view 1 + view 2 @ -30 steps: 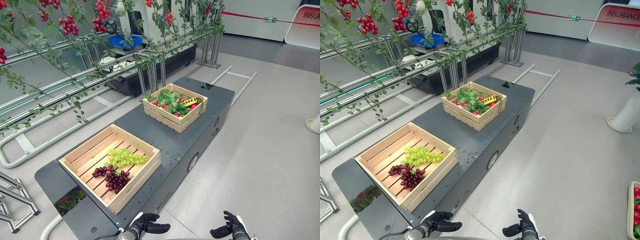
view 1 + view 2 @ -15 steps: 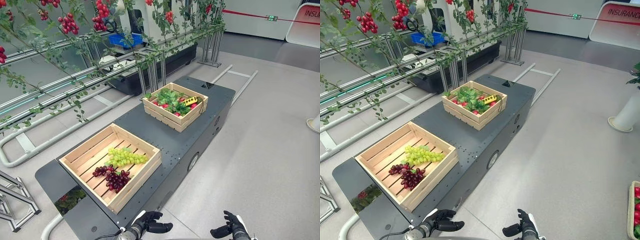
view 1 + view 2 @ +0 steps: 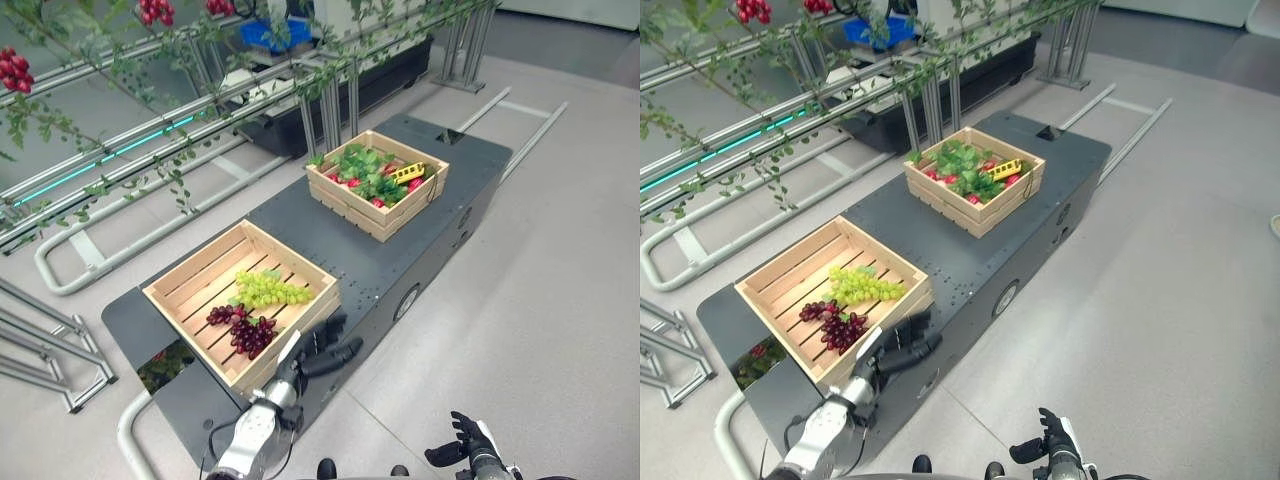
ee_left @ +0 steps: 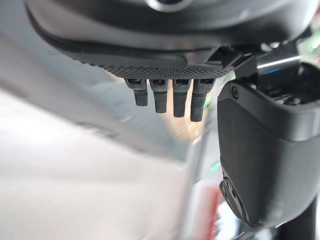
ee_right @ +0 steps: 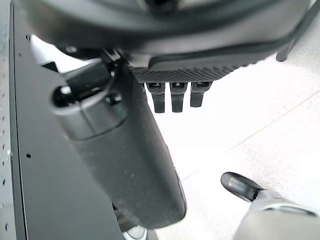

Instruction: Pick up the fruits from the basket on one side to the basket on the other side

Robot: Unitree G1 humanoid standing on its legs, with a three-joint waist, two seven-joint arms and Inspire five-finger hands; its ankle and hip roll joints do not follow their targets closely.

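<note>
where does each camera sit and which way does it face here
Left eye view: head, looking down at the near crate with grapes; left hand raised.
Right eye view: beside it, same scene, plus right hand.
Left wrist view: along its open fingers.
Right wrist view: along its thumb, over floor.

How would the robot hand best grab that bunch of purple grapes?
From above, I'd guess, fingers closing round the thick middle of the purple grapes. The bunch lies flat on the slats of the near crate, whose walls block a sideways approach.
</note>
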